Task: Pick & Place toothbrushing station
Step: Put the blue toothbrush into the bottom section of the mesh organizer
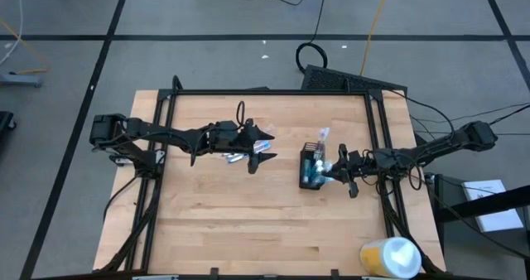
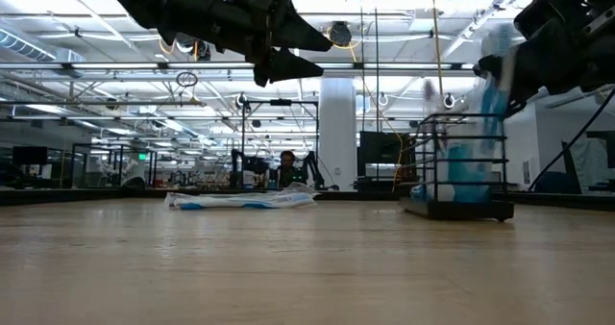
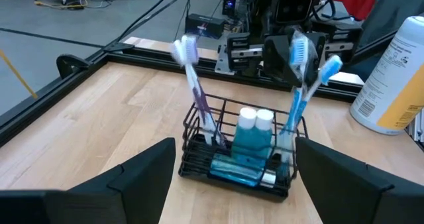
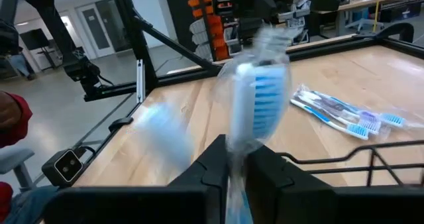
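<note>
Right gripper (image 4: 238, 159) grasped a toothbrush (image 4: 257, 105) over the wire cup (image 1: 312, 169); left gripper (image 1: 258, 152), released, hovered above loose toothbrushes (image 1: 234, 156).

Bare table (image 1: 248, 222) lies between loose toothbrushes (image 1: 240, 156) and mesh cup (image 1: 311, 171).

Readable text: none.
Yellow-and-white canister (image 3: 392, 78) beside the wire-mesh cup (image 3: 238, 159): printed lines on its label, too small to read.
</note>
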`<act>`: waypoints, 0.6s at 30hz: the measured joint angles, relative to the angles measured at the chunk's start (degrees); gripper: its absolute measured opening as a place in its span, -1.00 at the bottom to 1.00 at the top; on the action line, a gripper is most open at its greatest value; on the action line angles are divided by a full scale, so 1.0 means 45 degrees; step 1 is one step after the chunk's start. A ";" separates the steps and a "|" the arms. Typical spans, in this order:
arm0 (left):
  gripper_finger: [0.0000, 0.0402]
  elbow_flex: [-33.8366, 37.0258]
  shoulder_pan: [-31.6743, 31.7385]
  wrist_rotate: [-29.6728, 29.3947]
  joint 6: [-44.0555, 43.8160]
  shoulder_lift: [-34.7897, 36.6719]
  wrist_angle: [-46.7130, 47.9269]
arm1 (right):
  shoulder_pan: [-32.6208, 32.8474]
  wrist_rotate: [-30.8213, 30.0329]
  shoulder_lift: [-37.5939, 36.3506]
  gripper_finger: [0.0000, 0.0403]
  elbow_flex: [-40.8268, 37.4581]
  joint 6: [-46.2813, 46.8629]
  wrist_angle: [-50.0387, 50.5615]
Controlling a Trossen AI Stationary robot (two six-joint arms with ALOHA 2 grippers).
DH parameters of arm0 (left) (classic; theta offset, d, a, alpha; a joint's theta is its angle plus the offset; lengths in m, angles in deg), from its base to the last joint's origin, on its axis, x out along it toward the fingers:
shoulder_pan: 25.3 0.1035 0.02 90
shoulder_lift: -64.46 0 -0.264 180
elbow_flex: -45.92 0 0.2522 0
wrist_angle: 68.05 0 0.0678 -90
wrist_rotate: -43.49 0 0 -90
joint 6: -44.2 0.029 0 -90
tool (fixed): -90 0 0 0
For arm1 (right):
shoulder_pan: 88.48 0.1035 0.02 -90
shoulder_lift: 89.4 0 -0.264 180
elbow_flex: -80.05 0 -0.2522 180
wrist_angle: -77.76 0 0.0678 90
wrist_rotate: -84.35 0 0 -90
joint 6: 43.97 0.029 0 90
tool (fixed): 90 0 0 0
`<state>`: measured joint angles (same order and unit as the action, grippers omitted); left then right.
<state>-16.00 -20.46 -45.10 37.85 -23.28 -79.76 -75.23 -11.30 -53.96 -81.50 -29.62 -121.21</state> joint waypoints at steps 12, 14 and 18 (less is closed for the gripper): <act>0.54 0.0000 0.0000 -0.0005 0.0031 0.0000 0.0003 | 0.0000 0.0011 -0.0005 -0.55 -0.0010 0.0171 -0.0202; 0.54 0.0000 0.0000 -0.0005 0.0034 0.0000 0.0010 | 0.0000 0.0112 -0.0005 -0.49 -0.0010 0.0354 -0.0175; 0.54 0.0000 0.0000 -0.0005 0.0035 0.0000 0.0078 | 0.0000 0.0605 -0.0005 -0.35 -0.0010 0.0384 -0.0208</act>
<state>-16.00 -20.46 -45.12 38.01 -23.28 -79.41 -75.23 -8.58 -53.98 -81.54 -27.89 -122.15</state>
